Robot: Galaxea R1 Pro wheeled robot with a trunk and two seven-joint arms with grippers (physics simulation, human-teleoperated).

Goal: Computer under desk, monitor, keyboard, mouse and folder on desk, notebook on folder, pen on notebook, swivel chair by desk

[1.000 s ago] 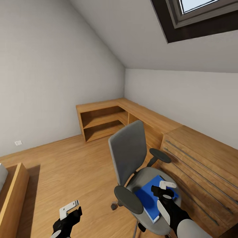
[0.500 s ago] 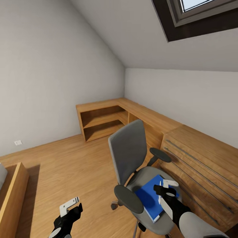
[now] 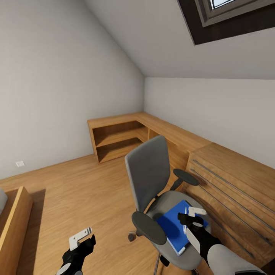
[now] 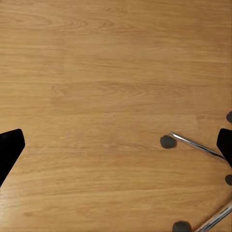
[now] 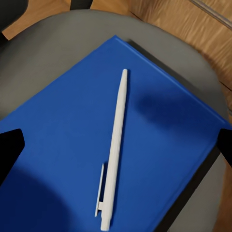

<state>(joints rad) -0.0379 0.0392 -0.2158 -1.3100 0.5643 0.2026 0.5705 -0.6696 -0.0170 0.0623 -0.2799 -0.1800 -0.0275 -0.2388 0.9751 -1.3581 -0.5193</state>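
An attic bedroom: my right gripper (image 3: 192, 217) hangs over the swivel chair (image 3: 152, 183), fingers spread wide and holding nothing, with my forearm reaching in low from the near right. Under it a blue folder (image 5: 96, 145) lies flat on the grey padded seat, one corner close to the seat's edge. A slim white pen (image 5: 114, 154) with a clip lies diagonally across the smooth cover; its shadow of my gripper falls beside it. The chair's tall grey backrest and two dark oval armrests frame the seat. On the chair's right, a wooden drawer unit (image 3: 233, 191) with long metal handles stands just beside it, leaving little room there. Beyond, a long wooden desk (image 3: 152, 126) with open shelves runs into the corner under the sloped ceiling and skylight (image 3: 229, 15). To the left, broad plank floor (image 4: 106, 96) lies open. My left gripper (image 3: 81, 238) hovers low above that floor, fingers parted, grasping nothing; near it the chair's chrome legs and dark castors (image 4: 167, 141) show.
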